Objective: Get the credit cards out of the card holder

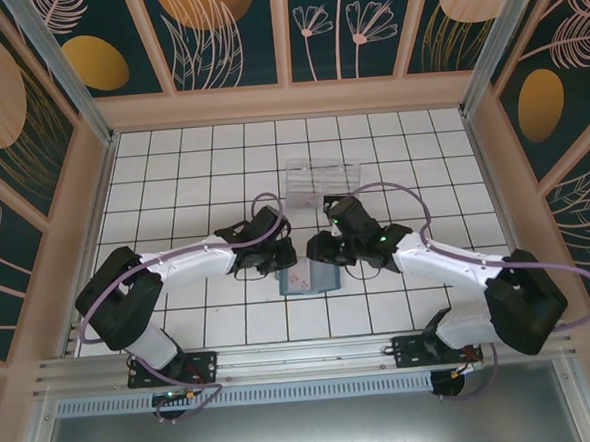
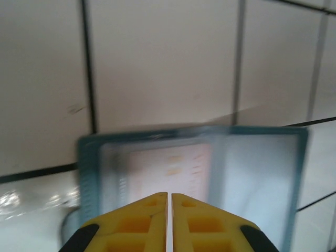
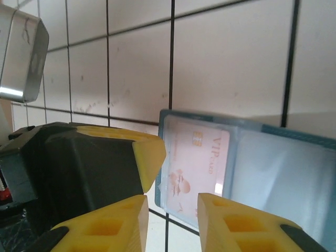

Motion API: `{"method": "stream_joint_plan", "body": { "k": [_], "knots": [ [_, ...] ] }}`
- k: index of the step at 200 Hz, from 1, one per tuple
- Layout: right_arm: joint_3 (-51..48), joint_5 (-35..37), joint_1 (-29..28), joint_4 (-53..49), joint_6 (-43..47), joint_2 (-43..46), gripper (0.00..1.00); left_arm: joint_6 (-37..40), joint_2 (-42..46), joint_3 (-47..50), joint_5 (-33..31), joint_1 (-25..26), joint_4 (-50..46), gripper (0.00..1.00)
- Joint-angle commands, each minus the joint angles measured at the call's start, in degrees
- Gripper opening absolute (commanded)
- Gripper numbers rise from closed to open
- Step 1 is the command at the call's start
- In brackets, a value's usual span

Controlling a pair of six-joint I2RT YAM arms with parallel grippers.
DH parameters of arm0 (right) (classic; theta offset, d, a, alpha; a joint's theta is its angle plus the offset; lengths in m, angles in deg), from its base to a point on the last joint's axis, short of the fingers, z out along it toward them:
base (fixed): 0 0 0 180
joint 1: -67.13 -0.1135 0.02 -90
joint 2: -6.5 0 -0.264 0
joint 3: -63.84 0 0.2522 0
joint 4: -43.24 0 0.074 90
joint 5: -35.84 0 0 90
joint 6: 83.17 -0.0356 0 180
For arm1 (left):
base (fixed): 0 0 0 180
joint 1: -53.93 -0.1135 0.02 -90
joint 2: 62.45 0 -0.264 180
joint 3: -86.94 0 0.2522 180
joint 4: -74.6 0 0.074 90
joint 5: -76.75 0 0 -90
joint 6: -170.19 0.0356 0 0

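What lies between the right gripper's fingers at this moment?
In the right wrist view, a corner of the card holder, with a pale VIP card in its pocket, lies between the open right gripper's fingers.

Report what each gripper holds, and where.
Right gripper: open, nothing held. Left gripper: shut at the edge of the card holder; grip cannot be told.
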Motion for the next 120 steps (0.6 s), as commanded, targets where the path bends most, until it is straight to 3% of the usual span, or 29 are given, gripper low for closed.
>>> {"method": "stream_joint_plan", "body": {
  "k": [1, 120],
  "knots": [
    [1.8, -2.2, -0.9, 2.7, -1.5, -3.4, 0.28, -1.3, 2.1, 2.2, 0.0, -0.4, 2.2, 0.11],
    [0.6, -0.2, -2.4, 4.7, -2.8, -12.2, 0.17, -0.5, -0.4, 6.0, 0.0, -0.8, 3.4, 0.11]
  ]
}}
